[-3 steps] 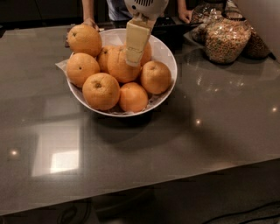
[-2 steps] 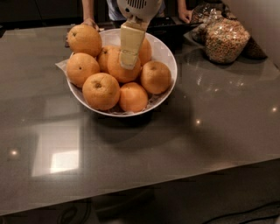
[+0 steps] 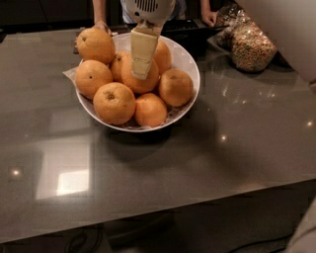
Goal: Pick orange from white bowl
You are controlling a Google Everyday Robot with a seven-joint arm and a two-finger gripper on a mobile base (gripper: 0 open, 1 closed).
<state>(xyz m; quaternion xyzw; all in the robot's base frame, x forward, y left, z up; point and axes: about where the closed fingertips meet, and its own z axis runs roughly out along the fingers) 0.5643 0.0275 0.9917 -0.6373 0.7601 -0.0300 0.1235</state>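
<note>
Surface: dark grey, glossy tabletop (image 3: 207, 163) with pale light reflections.
Gripper (image 3: 141, 73): cream-coloured, reaching down from the top edge over the middle of the bowl; its opening cannot be told, nor whether it holds anything.
Orange (image 3: 140, 87): directly beneath the gripper tip, at the centre of the pile.
White bowl (image 3: 191, 69): below and around the gripper, holding the neighbouring oranges (image 3: 114, 103).
Cereal jar (image 3: 252, 47): well apart, right of the gripper.

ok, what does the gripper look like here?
The gripper, over the central orange in the white bowl, is a cream, flat, blocky part below a rounded white housing with dark vent slits. No cables or markings visible.
</note>
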